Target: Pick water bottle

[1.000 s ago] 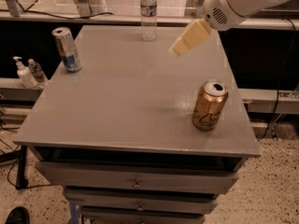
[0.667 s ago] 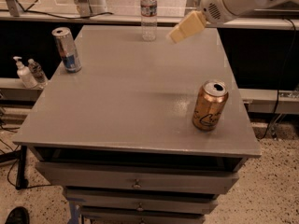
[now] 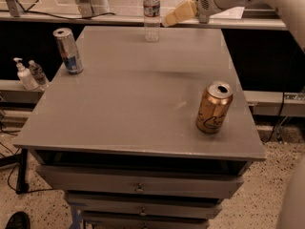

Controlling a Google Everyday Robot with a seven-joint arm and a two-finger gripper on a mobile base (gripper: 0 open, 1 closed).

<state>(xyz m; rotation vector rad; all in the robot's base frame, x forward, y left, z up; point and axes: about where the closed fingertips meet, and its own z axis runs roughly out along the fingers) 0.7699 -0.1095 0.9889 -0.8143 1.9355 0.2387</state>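
Observation:
The water bottle stands upright at the far edge of the grey table, a slim clear bottle with a white cap and a red-white-blue label band. My gripper hangs above the table's far edge, just right of the bottle and about level with its label, its tan fingertips pointing left toward it. A small gap lies between them.
A blue and silver can stands at the far left of the table. A gold can stands at the right front. A white pump dispenser and a tiny clear bottle sit on a low shelf to the left. Drawers lie below the tabletop.
My gripper has moved left and toward the far edge, closing in on the water bottle. The bottle and both cans have not moved.

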